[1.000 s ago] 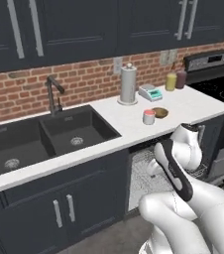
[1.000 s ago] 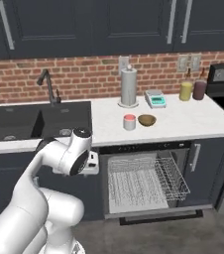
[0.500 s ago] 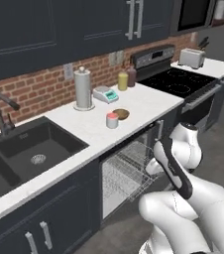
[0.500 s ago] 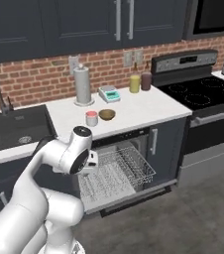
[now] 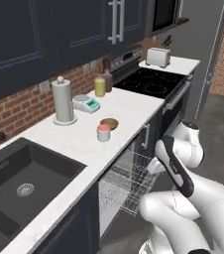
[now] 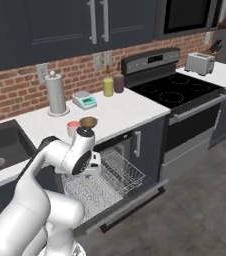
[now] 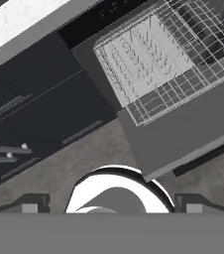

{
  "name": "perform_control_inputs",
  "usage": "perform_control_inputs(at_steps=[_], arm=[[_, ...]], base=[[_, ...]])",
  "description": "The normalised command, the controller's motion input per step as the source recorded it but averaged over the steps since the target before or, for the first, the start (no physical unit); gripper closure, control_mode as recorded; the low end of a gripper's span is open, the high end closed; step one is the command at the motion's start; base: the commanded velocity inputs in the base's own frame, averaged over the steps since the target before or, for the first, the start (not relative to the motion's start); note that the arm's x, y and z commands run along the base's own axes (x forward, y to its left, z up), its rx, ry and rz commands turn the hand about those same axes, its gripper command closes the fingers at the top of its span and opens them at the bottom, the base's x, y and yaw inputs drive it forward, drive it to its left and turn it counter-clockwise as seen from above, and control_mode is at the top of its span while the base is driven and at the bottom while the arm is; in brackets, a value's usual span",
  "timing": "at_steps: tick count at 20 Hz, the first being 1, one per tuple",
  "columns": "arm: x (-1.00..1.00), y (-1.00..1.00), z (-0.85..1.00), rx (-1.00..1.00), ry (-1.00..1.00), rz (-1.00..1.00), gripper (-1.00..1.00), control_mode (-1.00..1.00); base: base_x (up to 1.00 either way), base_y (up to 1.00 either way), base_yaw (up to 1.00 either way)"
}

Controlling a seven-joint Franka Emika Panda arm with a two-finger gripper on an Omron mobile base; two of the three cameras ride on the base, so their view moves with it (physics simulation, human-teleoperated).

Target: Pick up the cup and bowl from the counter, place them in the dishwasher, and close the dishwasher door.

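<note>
The whole scene has swung since a second ago: the base has turned, so the cooktop and toaster now fill the far end and the sink has slid to the near left. The things themselves have not moved.

The long white counter runs diagonally away. Below it the dishwasher stands open, its door folded down flat and the wire rack pulled out over it, empty. The floor beyond the door looks open.

The tan bowl and the pale cup sit touching, near the counter's front edge, above the rack.

The gripper hangs low, pointing at the floor, fingers spread wide, holding nothing. Picking has not begun.
</note>
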Motion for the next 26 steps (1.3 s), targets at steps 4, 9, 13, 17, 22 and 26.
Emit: perform_control_inputs(at_steps=[4,9,13,17,22,26], arm=[[0.0,0.0,0.0,0.0,0.0,0.0,-1.0,1.0],[0.0,0.0,0.0,0.0,0.0,0.0,-1.0,1.0],[0.0,0.0,0.0,0.0,0.0,0.0,-1.0,1.0],[0.0,0.0,0.0,0.0,0.0,0.0,-1.0,1.0],[0.24,0.16,-0.05,0.0,0.0,-0.25,-1.0,-1.0],[0.28,0.18,-0.05,0.0,0.0,-0.23,-1.0,-1.0]], base=[[0.38,0.8,-0.35],[0.38,0.57,-0.33],[0.4,0.29,-0.3],[0.27,0.09,-0.27],[0.0,0.0,0.0],[0.0,0.0,0.0]])
